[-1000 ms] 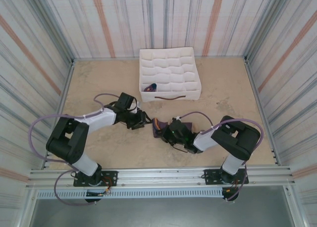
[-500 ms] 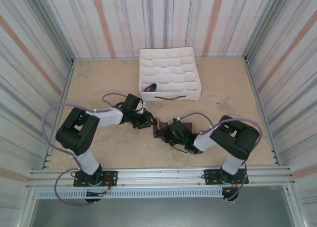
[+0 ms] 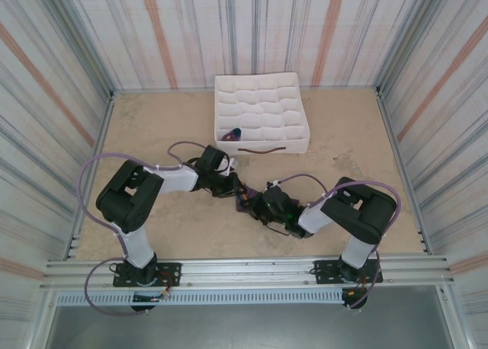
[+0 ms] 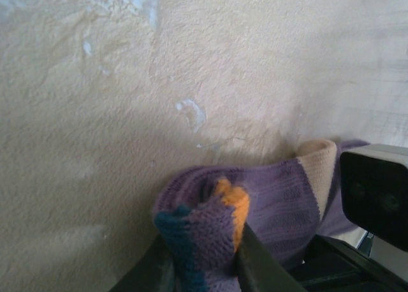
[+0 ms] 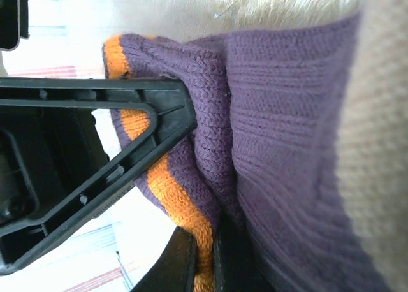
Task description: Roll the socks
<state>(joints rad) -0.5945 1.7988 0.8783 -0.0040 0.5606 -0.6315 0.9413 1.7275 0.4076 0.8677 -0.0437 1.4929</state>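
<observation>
At mid-table, one purple socks bundle (image 4: pixel 287 196), left hand (image 4: pixel 203 270) and right hand (image 5: pixel 204 265) each clamped on it

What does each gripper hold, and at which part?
The left gripper pinches the socks at a bunched fold showing teal and orange. The right gripper grips the socks at an orange-edged end.

Striped walls (image 3: pixel 252 29) enclose a beige tabletop (image 3: pixel 152 120). A white grid box (image 3: pixel 267 145) sits at 12 o'clock, a metal rail (image 3: pixel 244 269) at 6.
</observation>
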